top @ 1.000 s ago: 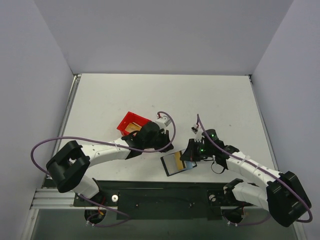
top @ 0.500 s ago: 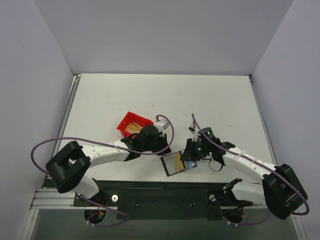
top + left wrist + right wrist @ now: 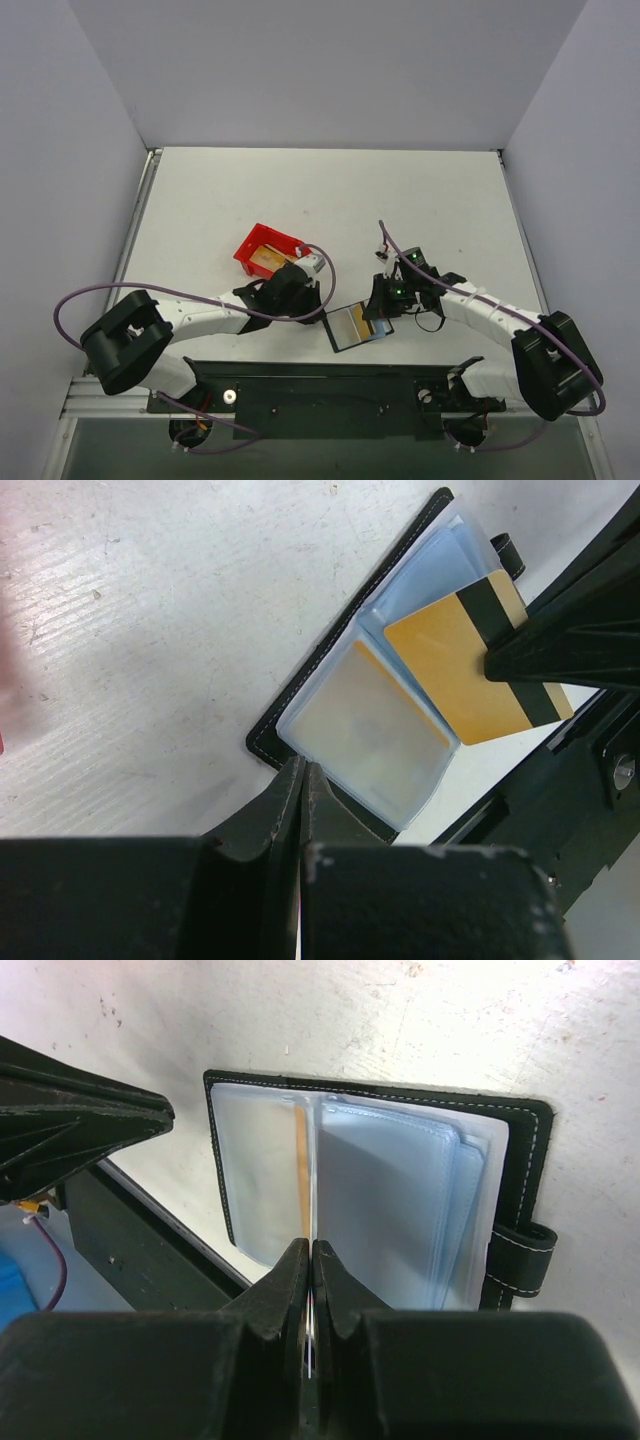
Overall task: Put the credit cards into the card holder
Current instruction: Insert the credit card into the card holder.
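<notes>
Left wrist camera, low over the bench [image 3: 150,600]: the card holder [image 3: 365,730] lies open and flat on the scuffed white surface. Its black cover, stitched in white, frames a stack of cloudy pale-blue plastic sleeves with rounded corners. A gold-tan credit card [image 3: 450,670], thin and stiff with a dark stripe across one end, sits slantwise over the sleeves. The right gripper [image 3: 310,1255] is clamped on that striped end, its black fingers closed tight on the card. My left gripper [image 3: 303,780] has its fingers pressed together, the tips at the holder's near black edge. I cannot tell whether they pinch the cover or merely rest against it.

From above, the holder sits near the front of the bench between the two arms, one gripper at each side of it. A red bin [image 3: 268,250], angular plastic, stands just behind the left gripper with more gold-tan cards [image 3: 265,260] inside. The right arm's wrist overhangs the holder's far corner and covers part of it.

In the right wrist view the held card shows only edge-on, a thin gold line between two sleeves, so I cannot say whether it has entered a pocket or lies on top. A short stitched strap [image 3: 515,1255] juts from the holder's outer edge. The left wrist picture catches the bin only as a red blur at its border.
</notes>
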Tool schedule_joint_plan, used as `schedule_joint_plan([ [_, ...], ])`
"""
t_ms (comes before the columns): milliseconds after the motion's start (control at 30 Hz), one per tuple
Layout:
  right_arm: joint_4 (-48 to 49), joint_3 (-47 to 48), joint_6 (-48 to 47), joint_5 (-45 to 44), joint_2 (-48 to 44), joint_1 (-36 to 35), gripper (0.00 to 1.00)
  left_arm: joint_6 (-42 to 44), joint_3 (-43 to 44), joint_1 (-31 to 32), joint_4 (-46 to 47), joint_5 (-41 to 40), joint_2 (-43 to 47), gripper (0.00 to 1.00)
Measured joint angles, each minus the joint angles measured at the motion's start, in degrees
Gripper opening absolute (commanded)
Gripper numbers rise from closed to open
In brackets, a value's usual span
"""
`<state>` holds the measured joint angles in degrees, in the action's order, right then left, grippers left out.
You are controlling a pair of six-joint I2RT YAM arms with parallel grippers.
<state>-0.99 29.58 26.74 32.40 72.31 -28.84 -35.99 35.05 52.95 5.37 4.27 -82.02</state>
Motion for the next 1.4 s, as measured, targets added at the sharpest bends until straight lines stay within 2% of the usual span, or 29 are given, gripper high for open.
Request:
schedule_joint_plan([
  [233, 0.5, 0.0, 0.0, 1.8, 1.0, 0.0, 0.0, -0.9, 0.0, 0.6, 0.2, 0.1, -0.7, 0.0],
  [267, 0.8, 0.0, 0.1, 2.1, 1.3, 0.0, 0.0, -0.9, 0.0, 0.8, 0.2, 0.1, -0.9, 0.04],
  [300, 1.2, 0.0, 0.1, 2.4, 1.6, 0.0, 0.0, -1.0, 0.0, 1.0, 0.3, 0.1, -1.1, 0.17],
  [333, 1.4, 0.0, 0.2, 2.6, 1.9, 0.0, 0.0, -1.2, 0.0, 1.2, 0.3, 0.1, -1.2, 0.2],
  [367, 1.7, 0.0, 0.2, 2.8, 2.2, 0.0, 0.0, -1.3, 0.0, 1.3, 0.3, 0.0, -1.3, 0.33],
  [400, 1.9, 0.0, 0.2, 3.0, 2.5, 0.0, 0.0, -1.4, 0.0, 1.4, 0.3, 0.0, -1.3, 0.39],
  [433, 2.1, 0.0, 0.3, 3.0, 2.6, 0.0, 0.0, -1.2, 0.0, 1.4, 0.3, 0.0, -1.3, 0.42],
  [533, 2.4, 0.0, 0.4, 3.3, 2.6, 0.0, 0.0, -1.7, 0.0, 1.5, 0.2, -0.7, -1.3, 0.42],
  [633, 2.6, 0.0, 0.4, 3.5, 2.6, 0.0, 0.0, -1.7, 0.0, 1.5, 0.2, -1.0, -1.2, 0.34],
  [700, 2.6, 0.0, 0.4, 3.5, 2.6, 0.0, 0.0, -1.9, 0.0, 1.5, 0.2, -1.0, -1.3, 0.24],
  [733, 2.5, 0.0, 0.3, 3.4, 2.6, 0.0, 0.0, -1.9, 0.0, 1.5, 0.2, -1.0, -1.3, 0.15],
  [833, 2.5, 0.0, 0.2, 3.1, 2.6, 0.0, 0.0, -2.0, 0.0, 1.5, 0.4, -0.9, -1.5, 0.01],
  [1400, 1.0, 0.0, -0.7, 1.3, 2.6, 0.0, 0.0, -2.0, 0.0, 1.8, 0.5, -0.2, -2.4, 0.0],
])
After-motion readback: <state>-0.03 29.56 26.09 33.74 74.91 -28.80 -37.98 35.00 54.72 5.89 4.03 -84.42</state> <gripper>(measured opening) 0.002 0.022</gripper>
